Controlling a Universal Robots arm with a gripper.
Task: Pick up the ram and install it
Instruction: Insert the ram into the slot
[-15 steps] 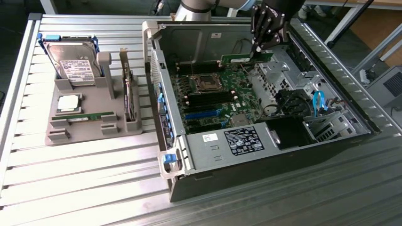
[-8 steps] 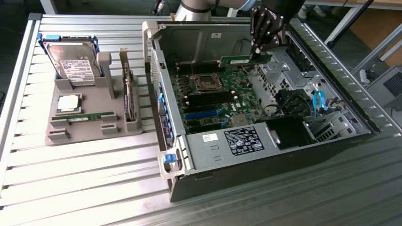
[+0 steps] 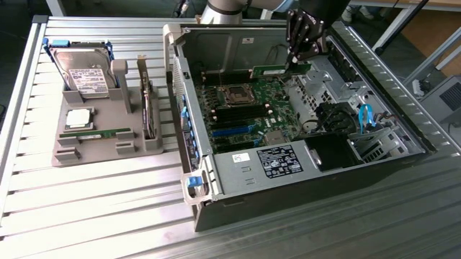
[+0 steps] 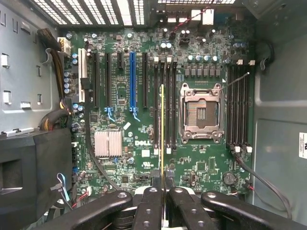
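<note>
My gripper [image 3: 299,63] is shut on the ram [image 3: 273,70], a thin green stick that hangs level above the far end of the motherboard [image 3: 249,121] inside the open computer case [image 3: 216,51]. In the wrist view the ram [image 4: 162,124] appears edge-on as a thin yellow-green line running out from between the black fingers [image 4: 148,211]. It lies along the black memory slots [image 4: 169,105] between the empty processor socket [image 4: 201,112] and the expansion slots [image 4: 132,79]. The stick is above the board, not seated in a slot.
A grey fixture [image 3: 94,148] on the exterior view's left holds a hard drive [image 3: 83,75], a silver processor [image 3: 79,118], another green stick [image 3: 97,133] and an upright card [image 3: 148,116]. Case walls, cables [image 3: 364,116] and a black duct [image 4: 33,172] surround the board.
</note>
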